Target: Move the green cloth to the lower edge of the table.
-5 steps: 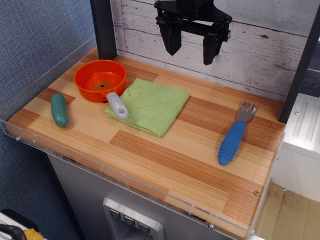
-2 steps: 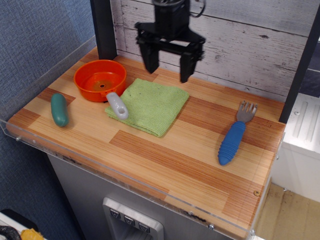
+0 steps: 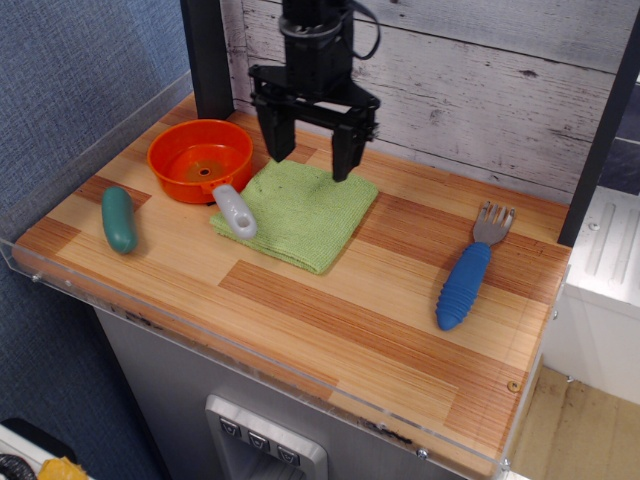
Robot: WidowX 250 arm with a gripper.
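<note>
Wooden table (image 3: 330, 320), fingers (image 3: 343, 160) now lower, over green cloth (image 3: 300, 215)

The lime-green cloth (image 3: 300, 212) lies flat, folded square, mid-left on the plank table (image 3: 380, 320).

Gripper (image 3: 310, 158) has come down and left from up by the back wall, a second ago high above the table's far right-of-centre, now low over the far edge of the green cloth (image 3: 298, 212); jaws spread wide throughout, tips now just above or at the cloth's back corner, contact unclear
</note>
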